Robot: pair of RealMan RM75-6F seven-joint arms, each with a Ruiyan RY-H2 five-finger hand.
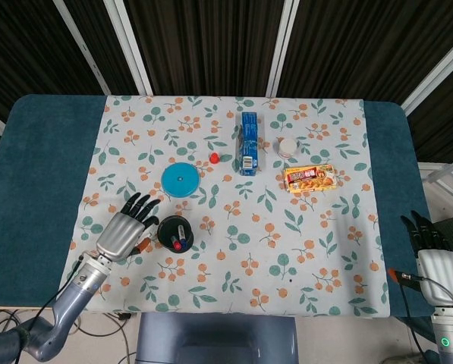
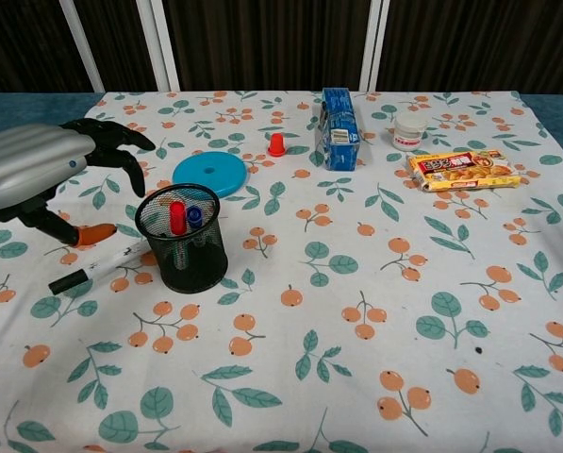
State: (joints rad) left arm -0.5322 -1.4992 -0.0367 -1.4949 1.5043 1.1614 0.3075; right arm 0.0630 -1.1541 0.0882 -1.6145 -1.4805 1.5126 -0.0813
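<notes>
Pen, white-barrelled with a black cap, lying flat on the floral cloth, its white end against the foot of the black mesh cup. Left hand hovers just above it, fingers spread and holding nothing. The cup holds a red and a blue pen. Right hand rests at the table's near right edge, fingers extended.
</notes>
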